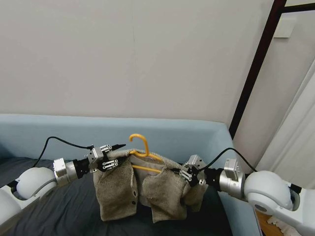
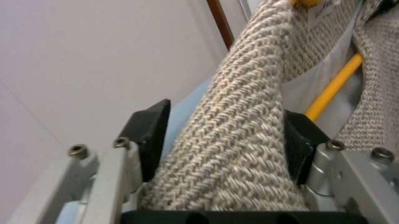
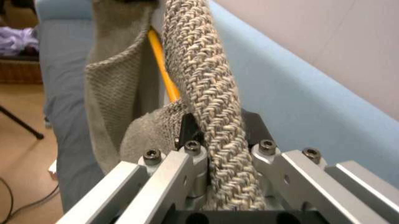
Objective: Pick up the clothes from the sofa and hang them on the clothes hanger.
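Note:
A beige knitted cardigan (image 1: 162, 194) hangs on a yellow clothes hanger (image 1: 140, 139) above the sofa seat, held up between both arms. My left gripper (image 1: 114, 158) is opening around the cardigan's left shoulder; in the left wrist view the knit (image 2: 237, 140) fills the gap between the black pads (image 2: 153, 135), with the hanger bar (image 2: 333, 86) just beyond. My right gripper (image 1: 183, 172) is shut on the right shoulder. The right wrist view shows a thick fold of knit (image 3: 203, 88) pinched between the fingers, and the hanger (image 3: 160, 60) running under the cloth.
The light blue sofa backrest (image 1: 49, 132) runs behind the cardigan, with the dark grey seat (image 1: 49, 216) below. A dark upright pole (image 1: 253, 69) stands at the right against the wall. A wicker basket (image 3: 18, 51) sits on the wooden floor beside the sofa.

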`<state>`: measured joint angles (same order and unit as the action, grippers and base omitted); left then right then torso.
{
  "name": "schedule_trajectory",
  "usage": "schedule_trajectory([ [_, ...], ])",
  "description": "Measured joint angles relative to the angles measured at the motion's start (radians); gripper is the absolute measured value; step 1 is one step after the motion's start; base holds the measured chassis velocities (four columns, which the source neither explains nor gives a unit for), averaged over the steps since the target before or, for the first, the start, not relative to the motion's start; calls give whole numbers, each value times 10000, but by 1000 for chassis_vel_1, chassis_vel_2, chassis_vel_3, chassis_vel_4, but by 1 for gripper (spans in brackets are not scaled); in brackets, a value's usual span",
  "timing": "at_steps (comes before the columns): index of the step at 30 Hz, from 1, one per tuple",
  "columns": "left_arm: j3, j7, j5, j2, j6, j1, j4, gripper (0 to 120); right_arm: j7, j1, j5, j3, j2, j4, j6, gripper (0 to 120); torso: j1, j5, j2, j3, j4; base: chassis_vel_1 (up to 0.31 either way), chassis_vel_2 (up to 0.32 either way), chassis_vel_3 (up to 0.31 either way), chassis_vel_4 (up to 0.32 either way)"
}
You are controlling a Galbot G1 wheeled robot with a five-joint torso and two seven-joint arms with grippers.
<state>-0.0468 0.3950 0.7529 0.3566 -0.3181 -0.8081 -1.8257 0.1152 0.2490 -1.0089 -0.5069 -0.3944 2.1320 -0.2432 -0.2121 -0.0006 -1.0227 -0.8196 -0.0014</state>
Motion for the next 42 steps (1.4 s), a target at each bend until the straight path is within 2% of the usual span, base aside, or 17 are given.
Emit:
schedule_trajectory([
  [5, -397, -1171, 444, 101, -364, -506, -394, 85, -635, -1276, -1638, -284, -80, -469, -565, 5, 0, -2, 0, -1, 5, 0, 0, 0, 0],
  [6, -397, -1171, 444, 101, -364, -506, -394, 85, -635, -1276, -1638, -284, -80, -469, -565, 5, 0, -2, 0, -1, 5, 0, 0, 0, 0],
  [10, -604, -2089, 828, 319, -436, -649, -826, 98, -947, -1717, -2344, -126, -36, -470, -873, 4, 0, 2, 0, 0, 0, 0, 0, 0, 0],
  [14, -683, -2669, 834, 572, -437, -874, -1088, 100, -1245, -1726, -2885, 176, -13, -388, -1100, 4, 0, 0, 0, 0, -1, 0, 0, 0, 0],
  [19, -1201, -3494, 371, 1157, -349, -1829, -1542, 100, -1498, -2022, -3403, 320, 65, -279, -1440, 4, 0, 2, 0, 1, 2, 0, 0, 0, 0],
  [23, -1017, -4521, -138, 1792, 22, -2216, -1806, 100, -2038, -2278, -3930, 346, 89, 19, -2133, 4, 0, -2, 0, 0, 3, 0, 0, 0, 0],
  [28, -856, -4776, -199, 2036, 296, -2201, -1899, 100, -2452, -2299, -4213, 398, -33, 224, -2479, 4, 0, -3, 0, 1, -3, 0, 0, 0, 0],
  [30, -688, -4851, -102, 2046, 463, -2083, -1951, 100, -2689, -2303, -4375, 430, -156, 319, -2632, 4, 0, 0, 0, 0, 4, 0, 0, 0, 0],
  [35, -151, -4853, 230, 2100, 684, -1550, -1860, 98, -2900, -2306, -4610, 515, -266, 456, -2758, 4, 0, -1, 0, 0, 2, 0, 0, 0, 0],
  [38, 543, -4840, 404, 2346, 726, -839, -1513, 97, -3024, -2342, -4808, 593, -265, 678, -2856, 4, 0, -2, 0, 0, -1, 0, 0, 0, 0],
  [42, 945, -4834, 607, 2658, 823, -384, -1254, 94, -3129, -2353, -4826, 592, -267, 788, -2891, 4, 0, -2, 0, 0, -1, 0, 0, 0, 0],
])
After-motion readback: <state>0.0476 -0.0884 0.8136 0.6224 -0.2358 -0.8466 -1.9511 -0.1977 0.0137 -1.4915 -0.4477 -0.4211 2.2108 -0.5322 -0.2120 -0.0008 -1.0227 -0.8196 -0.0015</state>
